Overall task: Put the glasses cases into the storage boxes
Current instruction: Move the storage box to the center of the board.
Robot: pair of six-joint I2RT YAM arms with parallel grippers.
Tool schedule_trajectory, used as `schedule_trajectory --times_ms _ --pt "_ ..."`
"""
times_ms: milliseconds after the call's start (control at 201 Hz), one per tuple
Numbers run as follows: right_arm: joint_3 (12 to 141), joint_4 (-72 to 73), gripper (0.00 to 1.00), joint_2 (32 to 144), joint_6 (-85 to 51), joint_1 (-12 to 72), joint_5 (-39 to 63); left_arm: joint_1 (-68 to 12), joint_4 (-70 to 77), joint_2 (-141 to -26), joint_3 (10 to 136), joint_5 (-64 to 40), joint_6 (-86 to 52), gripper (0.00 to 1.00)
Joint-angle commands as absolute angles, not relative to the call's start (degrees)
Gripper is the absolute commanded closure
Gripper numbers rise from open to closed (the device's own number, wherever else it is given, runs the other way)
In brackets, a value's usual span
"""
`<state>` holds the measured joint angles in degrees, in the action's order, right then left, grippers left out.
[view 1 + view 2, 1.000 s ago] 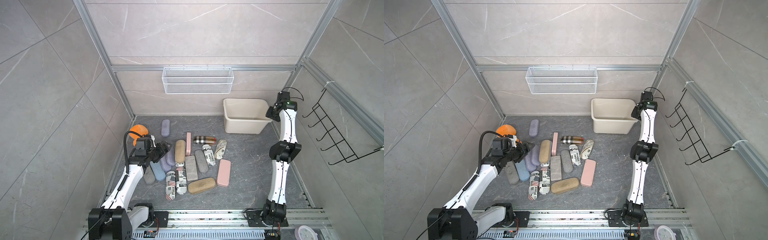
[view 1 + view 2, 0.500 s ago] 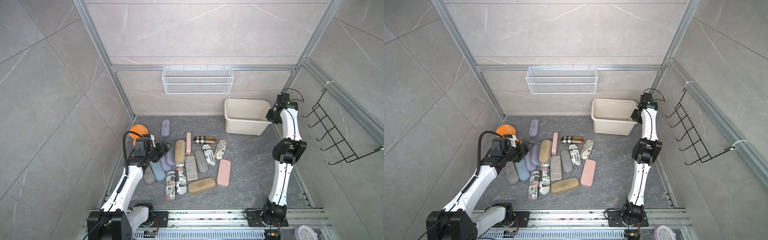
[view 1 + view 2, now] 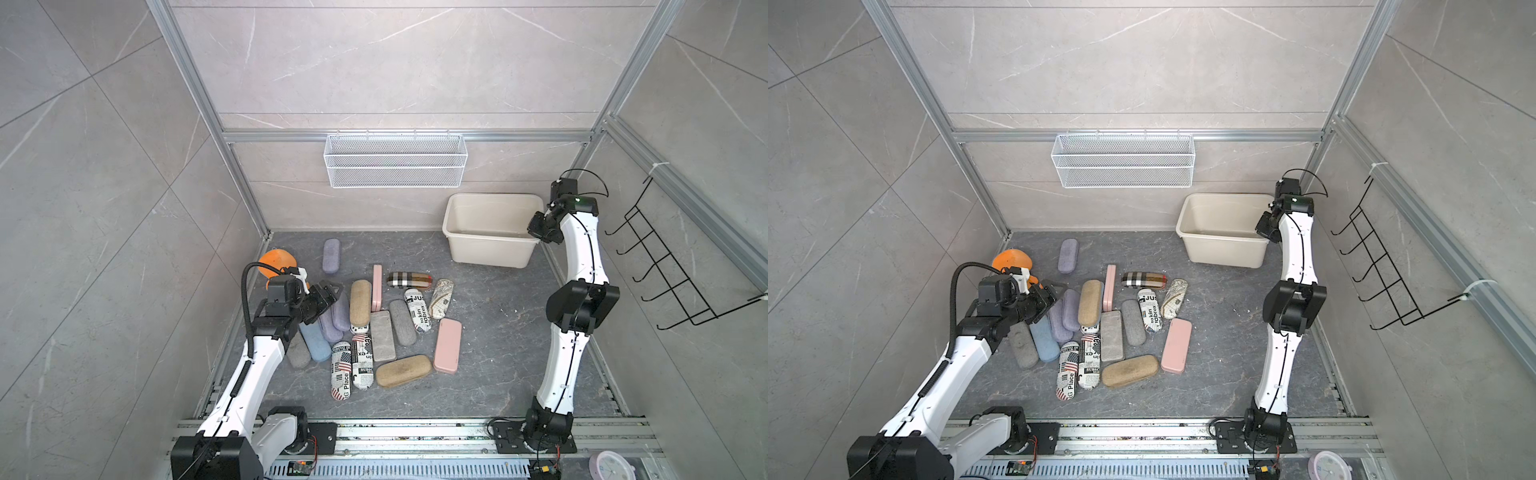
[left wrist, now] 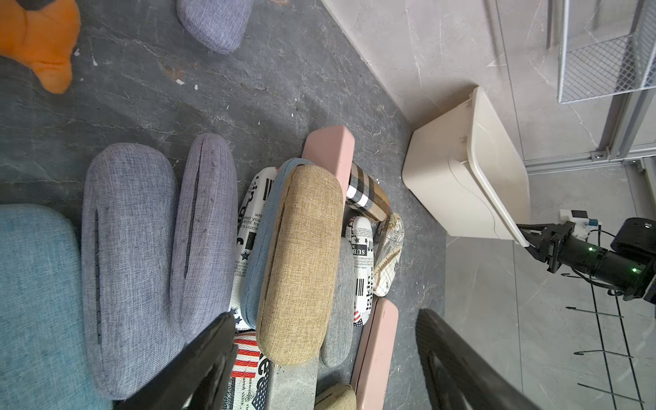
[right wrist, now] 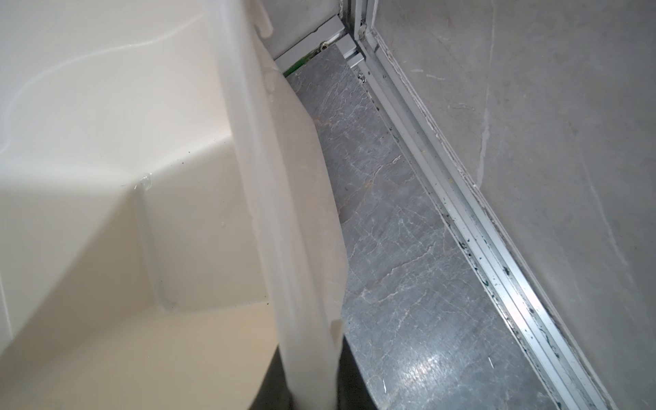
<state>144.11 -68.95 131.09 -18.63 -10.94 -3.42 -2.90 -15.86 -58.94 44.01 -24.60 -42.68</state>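
Several glasses cases lie in a heap on the dark floor: lilac ones (image 3: 337,309), a tan one (image 3: 360,302), a plaid one (image 3: 409,279) and a pink one (image 3: 447,345). My left gripper (image 3: 328,293) (image 4: 324,316) hangs open just above the heap's left side, its jaws spread over the tan case (image 4: 301,255) beside two lilac cases (image 4: 206,220). The cream storage box (image 3: 486,251) (image 3: 1225,251) stands at the back right with nothing in it. My right gripper (image 3: 536,235) (image 5: 310,387) is shut on the box's right rim (image 5: 280,213).
An orange plush toy (image 3: 276,262) sits behind my left wrist, and a lone lilac case (image 3: 331,255) lies near it. A white wire basket (image 3: 395,160) hangs on the back wall. A black hook rack (image 3: 673,266) juts from the right wall.
My right gripper has closed onto the storage box's rim, and that arm's elbow has shifted slightly to the right. The left arm has barely moved.
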Motion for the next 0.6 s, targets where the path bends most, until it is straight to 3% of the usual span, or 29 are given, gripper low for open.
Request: schedule_trajectory --times_ms 0,219,374,598 --pt "138.93 -68.63 1.00 123.99 -12.97 -10.49 -5.51 -2.99 -14.89 -56.33 43.35 -24.96 -42.37 0.18" --pt "114.35 -54.88 1.00 108.87 -14.17 -10.25 -1.24 -3.43 -13.58 -56.29 42.91 -25.46 -43.07 0.18" --pt "94.42 -43.81 1.00 98.35 -20.95 -10.12 -3.97 -3.69 -13.73 -56.69 43.40 -26.18 -43.47 0.19" --pt "80.71 -39.80 1.00 88.34 -28.48 -10.37 -14.03 -5.17 -14.64 -54.85 43.16 -25.64 -43.10 0.19"
